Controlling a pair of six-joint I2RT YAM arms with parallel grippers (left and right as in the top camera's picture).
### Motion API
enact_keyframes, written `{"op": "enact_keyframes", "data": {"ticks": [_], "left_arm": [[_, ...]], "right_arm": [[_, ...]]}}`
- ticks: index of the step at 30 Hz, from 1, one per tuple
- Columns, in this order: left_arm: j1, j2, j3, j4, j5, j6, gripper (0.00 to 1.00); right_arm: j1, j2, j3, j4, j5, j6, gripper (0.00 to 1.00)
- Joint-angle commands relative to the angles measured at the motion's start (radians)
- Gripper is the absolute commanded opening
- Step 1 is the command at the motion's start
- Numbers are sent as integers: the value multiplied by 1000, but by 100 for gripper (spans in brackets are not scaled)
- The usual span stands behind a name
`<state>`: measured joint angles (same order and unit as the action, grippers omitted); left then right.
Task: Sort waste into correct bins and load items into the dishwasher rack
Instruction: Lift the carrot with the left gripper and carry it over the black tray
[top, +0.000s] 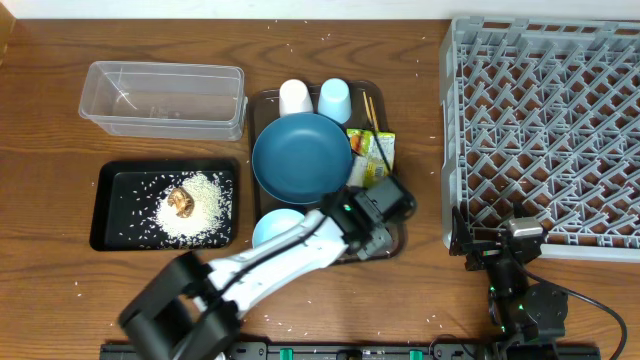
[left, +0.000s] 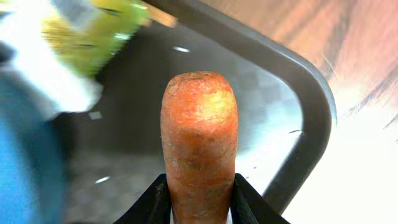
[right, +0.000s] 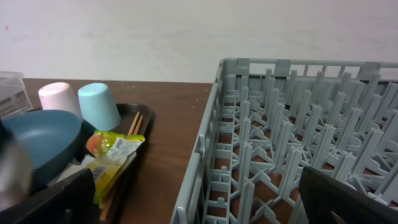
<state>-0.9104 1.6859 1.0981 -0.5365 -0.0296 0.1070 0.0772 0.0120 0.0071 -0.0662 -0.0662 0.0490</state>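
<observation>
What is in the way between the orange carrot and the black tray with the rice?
The large blue round plate and light-blue bowl lie between the gripped orange carrot and the shallow black rectangular tray; it would likely need lifting over them.

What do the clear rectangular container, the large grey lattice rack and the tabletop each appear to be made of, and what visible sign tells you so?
Clear rectangular container: likely thin plastic, glossy; see-through walls with pale highlights.
Large grey lattice rack: probably moulded plastic, matte; uniform colour, identical pegs.
Tabletop: wood or wood-look laminate; brown grain streaks, slight sheen.
</observation>
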Motion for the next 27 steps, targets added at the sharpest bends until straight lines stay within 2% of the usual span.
{"op": "enact_keyframes", "data": {"ticks": [1,8,14,21,27], "left_arm": [[45,-76,0,-21,-8,-16,28],[221,-265,0,-56,-8,-24,28],[484,-391,0,-66,-7,-116,27],[794,-381,0,-102,-7,-284,27],[974,-327,-1,-122,-3,-409,28]], "right_arm": [[-18,-5,-2,-4,6,14,99],[-18,-5,-2,-5,6,14,99],[-18,-5,-2,-5,6,14,99],[-18,-5,-2,-5,6,14,99],[-18,-5,-2,-4,6,14,99]]}}
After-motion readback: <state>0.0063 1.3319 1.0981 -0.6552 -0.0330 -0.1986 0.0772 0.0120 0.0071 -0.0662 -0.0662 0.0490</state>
